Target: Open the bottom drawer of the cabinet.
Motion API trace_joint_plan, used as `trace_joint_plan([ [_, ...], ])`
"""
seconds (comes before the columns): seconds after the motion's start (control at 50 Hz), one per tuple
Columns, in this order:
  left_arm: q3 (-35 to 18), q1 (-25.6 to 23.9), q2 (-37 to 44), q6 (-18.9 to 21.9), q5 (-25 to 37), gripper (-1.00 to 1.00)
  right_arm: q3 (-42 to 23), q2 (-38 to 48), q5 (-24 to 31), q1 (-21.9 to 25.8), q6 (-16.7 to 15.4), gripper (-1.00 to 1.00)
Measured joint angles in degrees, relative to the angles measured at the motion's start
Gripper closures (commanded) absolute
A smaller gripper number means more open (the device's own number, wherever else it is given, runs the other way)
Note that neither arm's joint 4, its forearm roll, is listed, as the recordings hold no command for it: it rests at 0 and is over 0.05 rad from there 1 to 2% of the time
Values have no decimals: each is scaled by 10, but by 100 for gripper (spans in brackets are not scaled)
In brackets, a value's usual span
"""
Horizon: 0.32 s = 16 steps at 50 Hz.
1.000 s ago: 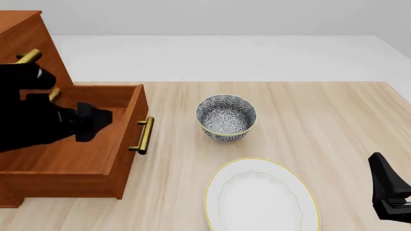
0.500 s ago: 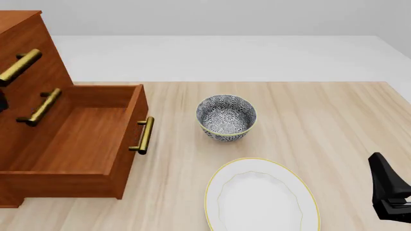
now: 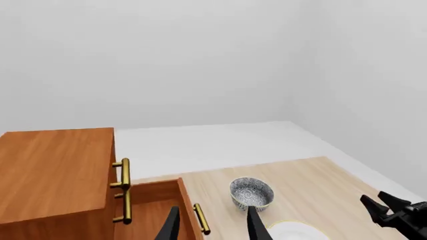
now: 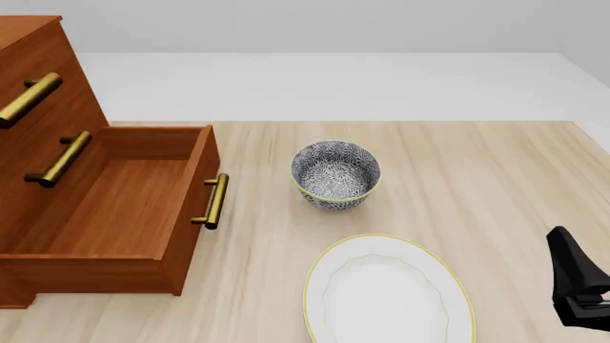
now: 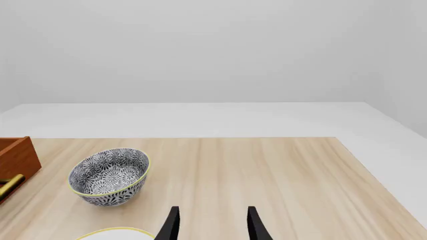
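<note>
The cabinet (image 4: pixel 43 86) stands at the table's left, reddish-brown with brass bar handles. Its bottom drawer (image 4: pixel 124 207) is pulled far out toward the bowl, its inside bare, its brass handle (image 4: pixel 216 201) facing right. The left wrist view looks down from high up on the cabinet (image 3: pixel 57 175) and the drawer (image 3: pixel 157 210). My left gripper (image 3: pixel 212 229) is open and empty there, well apart from the handle (image 3: pixel 201 219). It does not show in the front view. My right gripper (image 5: pixel 212 227) is open and empty, low at the front right.
A blue-patterned bowl (image 4: pixel 336 174) sits right of the drawer front. A white plate with a yellow rim (image 4: pixel 386 293) lies near the front edge. A black part of the right arm (image 4: pixel 576 286) is at the right edge.
The left arm, which hung over the open drawer a second ago, has pulled back out of the front view. The drawer, bowl, plate and right arm have not moved.
</note>
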Motion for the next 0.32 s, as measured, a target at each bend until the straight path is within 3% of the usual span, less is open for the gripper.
trace_joint_plan([
  [0.32, -148, -20, -38, -6, 54, -100, 0, 0, 0, 0, 0, -100],
])
